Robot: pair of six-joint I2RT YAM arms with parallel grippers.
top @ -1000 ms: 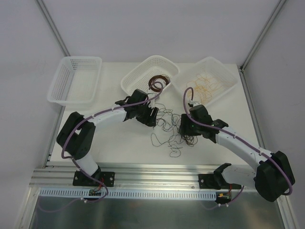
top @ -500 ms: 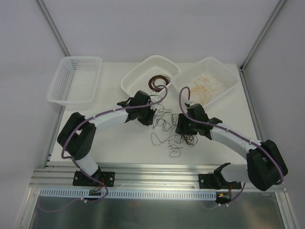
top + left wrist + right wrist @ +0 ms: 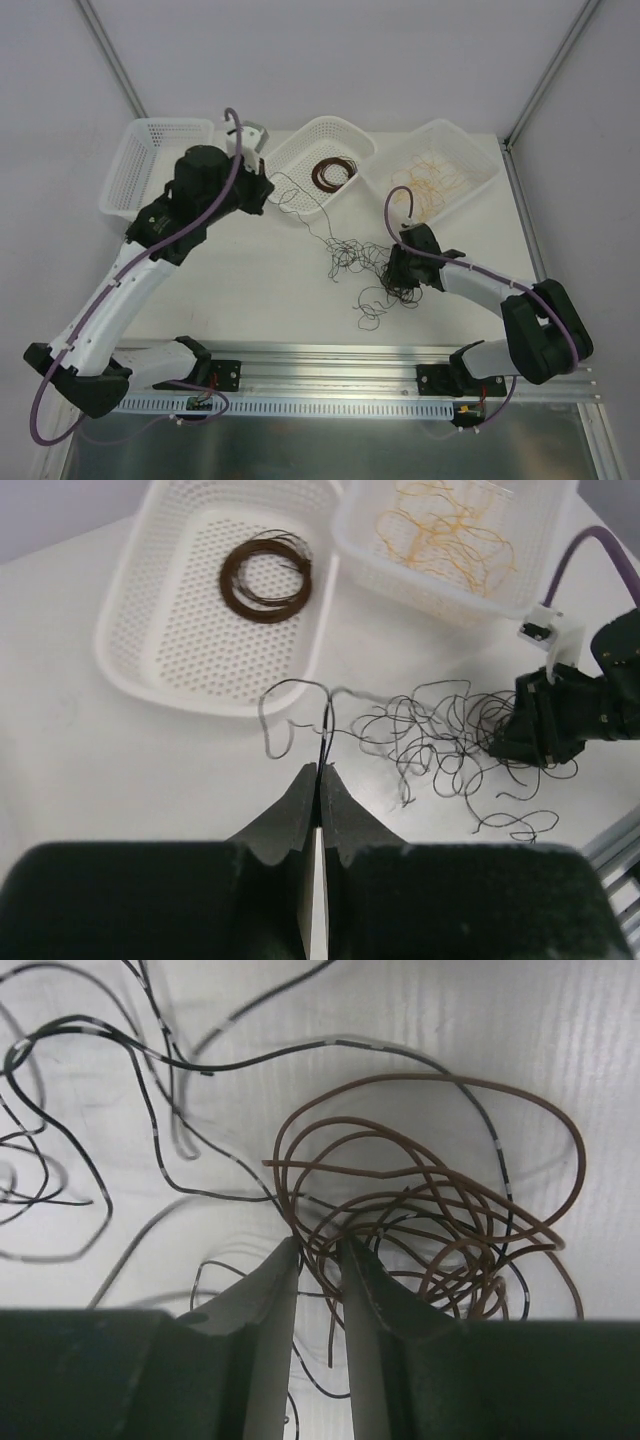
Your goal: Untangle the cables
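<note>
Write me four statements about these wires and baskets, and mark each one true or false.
1. The left gripper is shut on a black wire. True.
2. The middle basket holds orange wires. False: it holds a dark brown coil; the orange wires lie in the right basket.
3. The right gripper is down at the tangle on the table. True.
4. The left gripper rests on the table. False: it is up in the air, with the black wire running down to the tangle.

Left of and in front of the tangle of cables (image 3: 365,265) the tabletop (image 3: 250,290) lies bare. Behind it the middle basket (image 3: 300,150) and right basket (image 3: 480,165) bar the way. The right gripper (image 3: 398,270) crowds its right edge. A black strand (image 3: 324,730) climbs from its left to the left gripper (image 3: 320,780).
</note>
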